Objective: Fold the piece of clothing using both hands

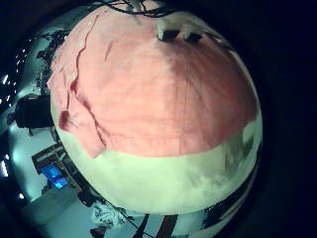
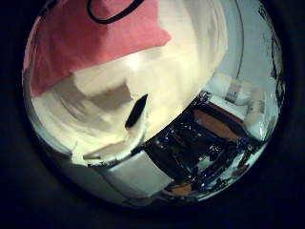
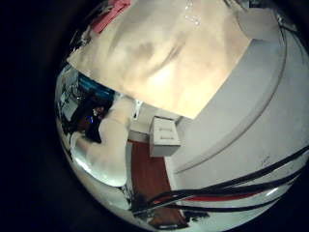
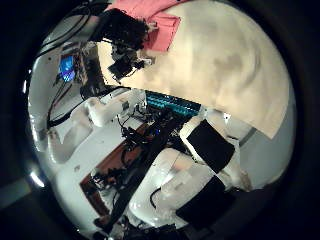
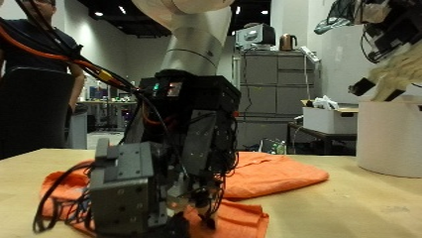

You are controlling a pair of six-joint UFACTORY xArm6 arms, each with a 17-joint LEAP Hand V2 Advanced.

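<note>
The orange piece of clothing lies spread flat on the counter, probably so that its edges are easy to reach for a fold. The left hand is low on the near part of the cloth, and in its little finger side palm view the cloth fills most of the picture, so this palm is close above it. I cannot tell if its fingers pinch the cloth or only rest there. The right hand hangs high and well apart from the garment, fingers loose and empty. I judge it waits there to leave room, and no fold is made yet.
</note>
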